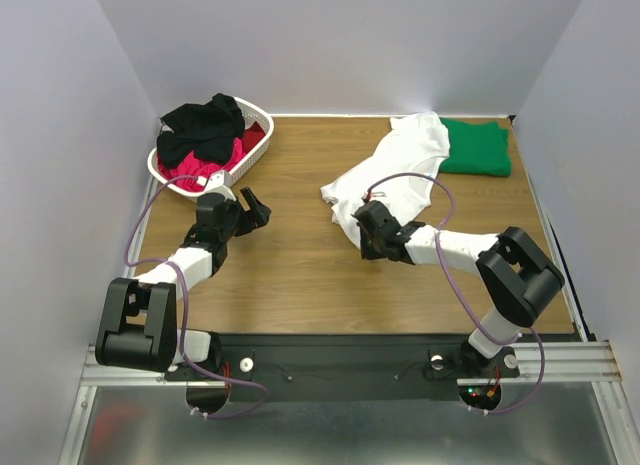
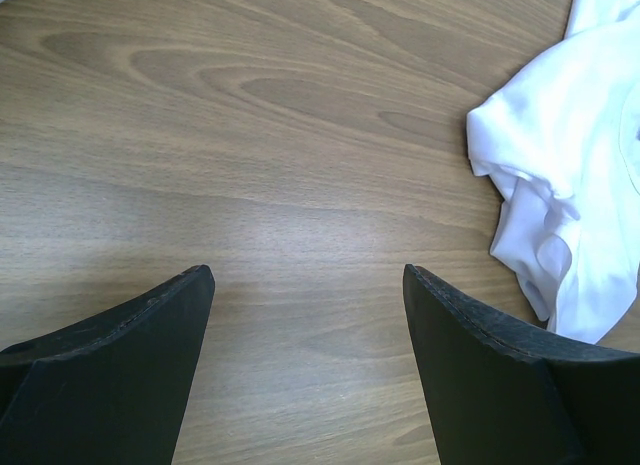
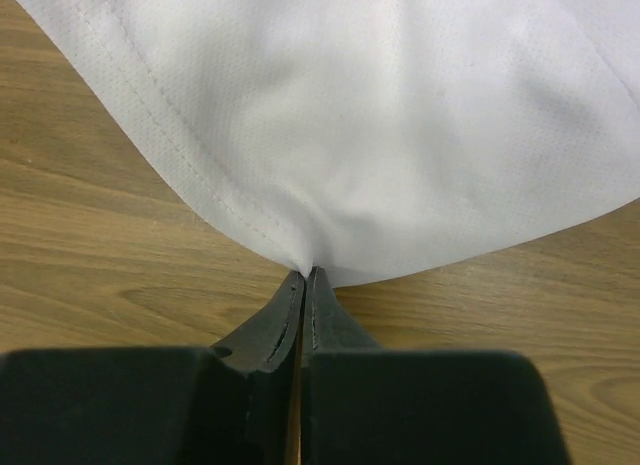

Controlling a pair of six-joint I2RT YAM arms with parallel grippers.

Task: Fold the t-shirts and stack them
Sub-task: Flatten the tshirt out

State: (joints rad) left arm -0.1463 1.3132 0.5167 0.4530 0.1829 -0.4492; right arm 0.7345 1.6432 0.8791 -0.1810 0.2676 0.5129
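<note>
White t-shirt [image 1: 395, 170] lies crumpled on the table [image 1: 300, 275] beside the folded green t-shirt [image 1: 475, 147]; right fingers [image 3: 312, 297] pinched shut on its near hem, likely to drag it flat for folding. Left fingers [image 2: 180, 315] spread wide above the table, holding nothing, probably waiting to take another corner

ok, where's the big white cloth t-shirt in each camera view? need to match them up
Top external: white cloth t-shirt right of centre, toward the far side, next to the green cloth t-shirt.
Left wrist: the shirt at the right edge, upper to middle.
Right wrist: it fills the top; right gripper shut on its hem.
Shared landmark: the wooden tabletop, under it in all three.
</note>
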